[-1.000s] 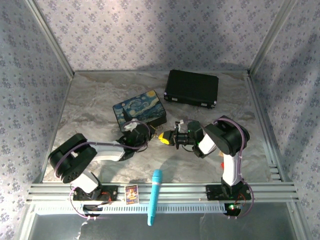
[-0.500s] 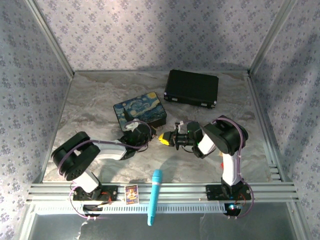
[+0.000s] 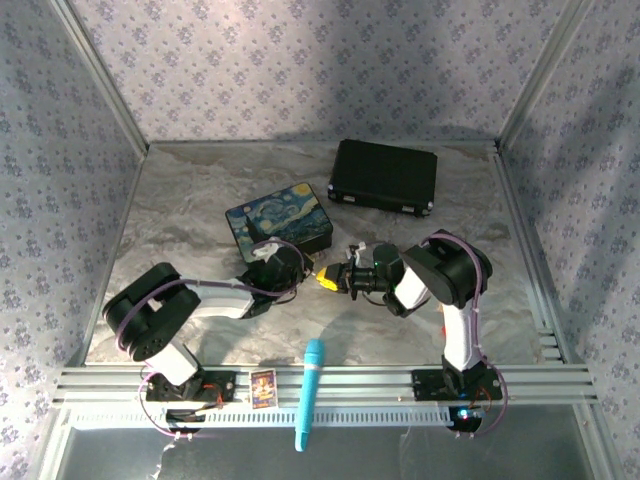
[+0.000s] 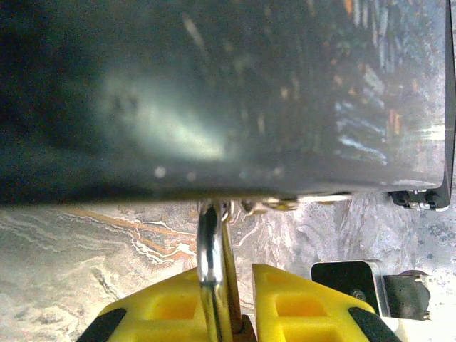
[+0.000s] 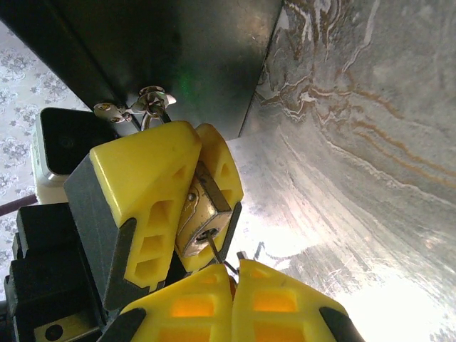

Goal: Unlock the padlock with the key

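Fingers [image 4: 164,306] of my left claw [image 4: 229,292] pinch the padlock [image 5: 203,217] just off the near right corner of the painted box [image 3: 280,225], shackle pointing toward the box. My right claw [image 5: 231,274] is clamped tight on the thin key [image 5: 216,251], its tip at the padlock's keyhole.

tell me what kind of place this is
Probably a lab robot test cell, not a home: a left arm and right arm bolted by an aluminium rail, a marble-look tabletop, and wallpapered panels boxing it in.
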Controlling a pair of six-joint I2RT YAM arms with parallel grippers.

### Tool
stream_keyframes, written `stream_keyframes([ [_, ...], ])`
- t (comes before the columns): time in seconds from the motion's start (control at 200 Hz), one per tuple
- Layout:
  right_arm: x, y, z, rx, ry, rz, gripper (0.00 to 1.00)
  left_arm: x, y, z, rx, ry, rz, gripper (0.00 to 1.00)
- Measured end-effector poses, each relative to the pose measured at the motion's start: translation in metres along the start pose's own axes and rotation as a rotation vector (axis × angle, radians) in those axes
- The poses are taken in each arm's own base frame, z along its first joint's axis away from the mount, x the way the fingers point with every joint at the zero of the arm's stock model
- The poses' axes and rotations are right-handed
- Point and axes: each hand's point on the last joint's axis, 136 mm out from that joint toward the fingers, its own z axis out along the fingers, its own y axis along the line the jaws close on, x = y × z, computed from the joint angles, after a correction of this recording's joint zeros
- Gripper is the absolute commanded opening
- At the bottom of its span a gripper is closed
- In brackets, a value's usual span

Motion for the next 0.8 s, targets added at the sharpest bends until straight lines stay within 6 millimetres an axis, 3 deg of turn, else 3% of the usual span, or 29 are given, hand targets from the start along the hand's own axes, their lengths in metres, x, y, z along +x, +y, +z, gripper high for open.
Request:
stream_keyframes([
  [0.8,-0.005,0.002,0.013,-0.002,-0.041,0.081,0.00,-0.013,0.006,0.001,-0.023,-0.104,-0.042,0.00],
])
